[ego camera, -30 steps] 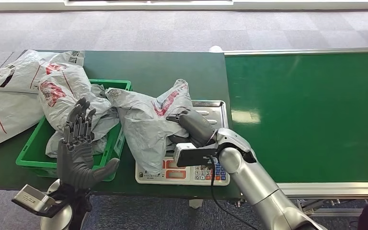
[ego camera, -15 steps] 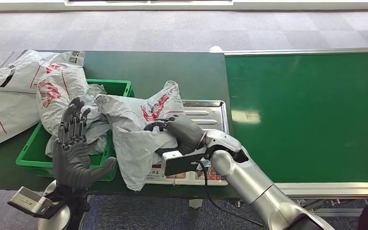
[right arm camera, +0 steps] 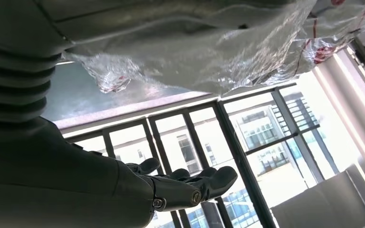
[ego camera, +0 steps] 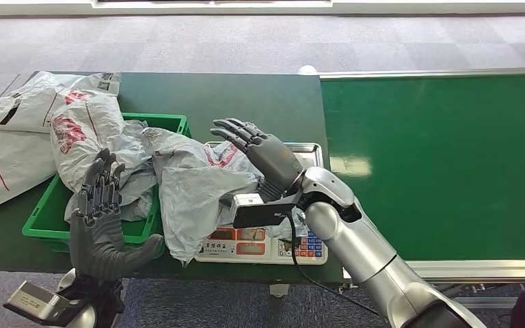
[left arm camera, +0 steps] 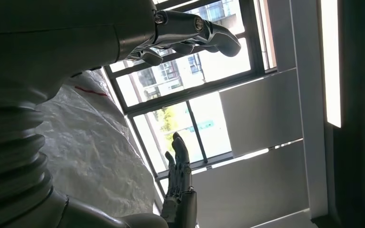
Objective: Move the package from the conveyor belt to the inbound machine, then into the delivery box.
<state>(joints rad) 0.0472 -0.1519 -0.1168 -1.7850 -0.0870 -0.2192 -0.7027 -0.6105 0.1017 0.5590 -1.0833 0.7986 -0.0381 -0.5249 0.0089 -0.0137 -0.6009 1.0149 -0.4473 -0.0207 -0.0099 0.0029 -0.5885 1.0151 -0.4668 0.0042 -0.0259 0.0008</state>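
One package [ego camera: 191,188] on scale [ego camera: 263,242]; one crate [ego camera: 48,225].

The crumpled grey plastic mailer bag [ego camera: 191,198] looks thin, wrinkled and faintly glossy. The weighing scale's steel tray [ego camera: 309,156] is shiny metal. The green plastic crate [ego camera: 46,217] is smooth; the green conveyor belt [ego camera: 444,164] has a satin sheen.

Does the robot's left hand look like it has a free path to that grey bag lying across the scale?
Probably yes. The left hand is open, palm toward the bag, and nothing stands between them but the corner of the green bin. The right hand is open beside the bag, not holding it.
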